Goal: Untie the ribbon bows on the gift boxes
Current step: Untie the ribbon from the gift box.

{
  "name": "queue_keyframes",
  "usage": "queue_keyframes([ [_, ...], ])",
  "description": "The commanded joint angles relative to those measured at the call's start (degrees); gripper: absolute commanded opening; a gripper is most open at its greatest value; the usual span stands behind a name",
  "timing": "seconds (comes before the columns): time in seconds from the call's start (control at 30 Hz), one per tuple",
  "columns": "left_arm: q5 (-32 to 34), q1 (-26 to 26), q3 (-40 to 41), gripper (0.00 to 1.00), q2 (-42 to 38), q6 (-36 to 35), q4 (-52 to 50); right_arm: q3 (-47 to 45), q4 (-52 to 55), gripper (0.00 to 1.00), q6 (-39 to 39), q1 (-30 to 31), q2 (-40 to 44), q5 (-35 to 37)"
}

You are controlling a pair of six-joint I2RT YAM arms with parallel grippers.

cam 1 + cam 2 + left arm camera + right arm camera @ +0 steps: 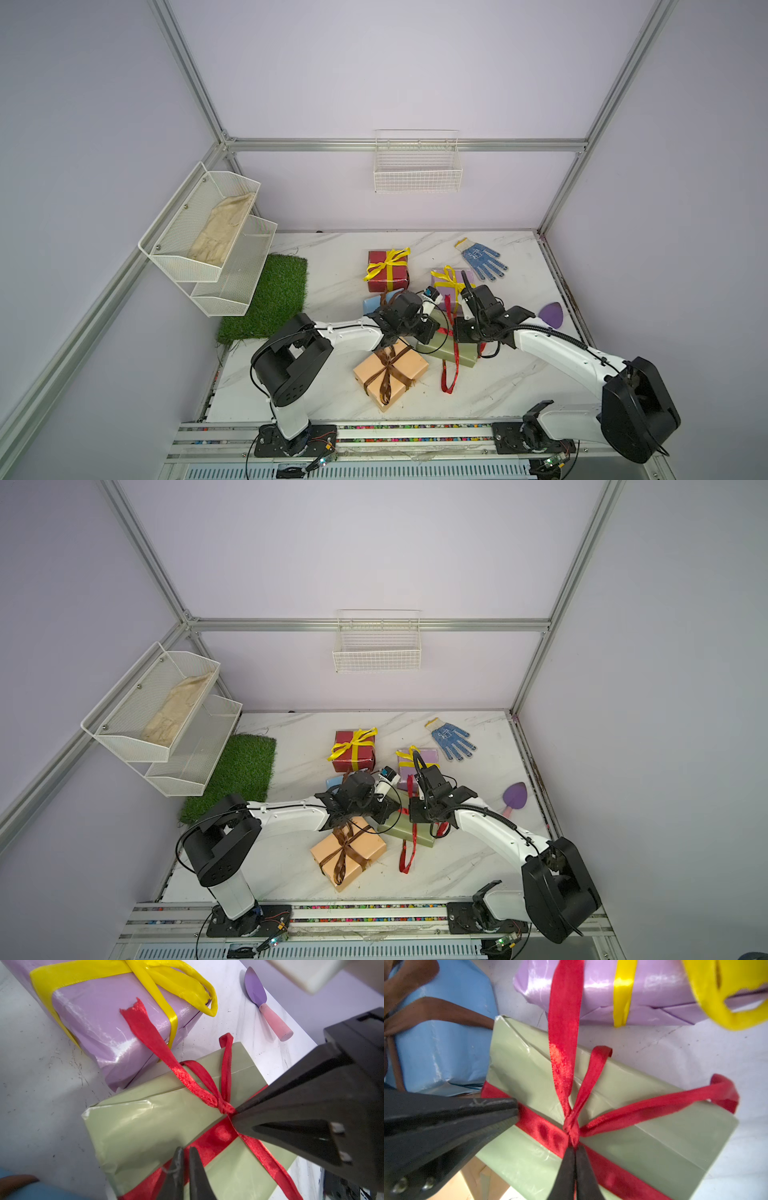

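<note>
An olive green gift box (446, 353) lies mid-table, tied with a red ribbon bow (572, 1126) that has one loop (675, 1099) and loose tails. My right gripper (575, 1148) is shut on the bow's knot. My left gripper (185, 1152) is shut on the flat red band beside the knot. The two grippers meet nose to nose over the box (401, 829). Around it lie a lilac box (99, 1028) and a dark red box (386, 276), both with yellow bows, a light blue box (442, 1043) and a peach box (390, 374), both with brown ribbon.
A blue-dotted glove (482, 257) lies at the back right and a purple trowel (552, 313) by the right edge. A grass mat (270, 299) covers the left side under a white mesh shelf (208, 237). A wire basket (417, 166) hangs on the back wall.
</note>
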State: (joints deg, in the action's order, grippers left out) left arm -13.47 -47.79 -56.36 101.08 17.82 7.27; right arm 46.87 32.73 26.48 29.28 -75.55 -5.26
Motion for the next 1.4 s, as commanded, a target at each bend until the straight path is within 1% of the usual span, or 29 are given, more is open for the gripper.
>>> queue_keyframes([
  [0.0,0.65,-0.07,-1.12,0.08,1.03,0.89,1.59,2.52,2.5,0.03,-1.27,0.17,2.14,0.31],
  [0.17,1.05,0.0,-2.08,0.07,2.34,1.5,0.97,6.3,10.49,0.0,-3.41,0.17,5.4,0.02],
  [0.27,1.72,0.13,-2.44,0.05,2.92,2.26,0.88,8.67,15.84,0.0,-5.15,0.49,7.2,-1.83],
  [0.37,2.12,0.32,-2.51,0.05,3.16,2.62,0.98,10.14,18.74,0.0,-5.66,1.21,9.46,-3.81],
  [0.47,2.31,0.59,-2.35,0.05,3.25,2.83,1.43,10.6,19.68,0.0,-5.75,1.33,11.57,-7.3],
  [0.6,2.05,1.07,-2.4,0.04,3.31,3.14,1.51,10.58,20.26,0.0,-8.07,1.49,13.74,-16.4],
  [0.7,1.8,1.47,-2.44,0.04,3.28,3.19,1.49,9.69,18.35,0.0,-8.11,1.48,16.29,-21.29],
  [0.8,1.22,1.81,-2.43,0.04,3.2,3.37,1.62,9.04,16.86,0.0,-7.93,1.48,17.16,-23.61],
  [0.97,-1.23,2.65,-2.86,0.04,2.21,3.37,2.07,8.64,17.01,0.0,-9.32,1.48,15.38,-25.97],
  [1.03,-1.79,2.86,-3.43,0.05,1.64,2.85,1.62,8.22,17.01,0.0,-9.52,1.53,14.64,-25.63],
  [1.17,-2.93,3.27,-5.52,0.05,-0.67,1.38,-1.12,7.27,17.19,0.1,-9.29,1.49,13.66,-20.34],
  [1.27,-4.31,3.48,-6.8,0.07,-3.15,-0.45,-2.56,6.95,17.2,0.26,-9.08,1.48,12.16,-16.64],
  [1.33,-5.01,3.49,-7.72,0.08,-4.65,-1.1,-3.06,7.18,16.26,0.37,-8.79,1.48,11.08,-12.53],
  [1.37,-5.39,3.49,-8.16,0.08,-5.16,-1.29,-3.2,7.26,15.62,0.41,-8.41,1.5,10.68,-10.59],
])
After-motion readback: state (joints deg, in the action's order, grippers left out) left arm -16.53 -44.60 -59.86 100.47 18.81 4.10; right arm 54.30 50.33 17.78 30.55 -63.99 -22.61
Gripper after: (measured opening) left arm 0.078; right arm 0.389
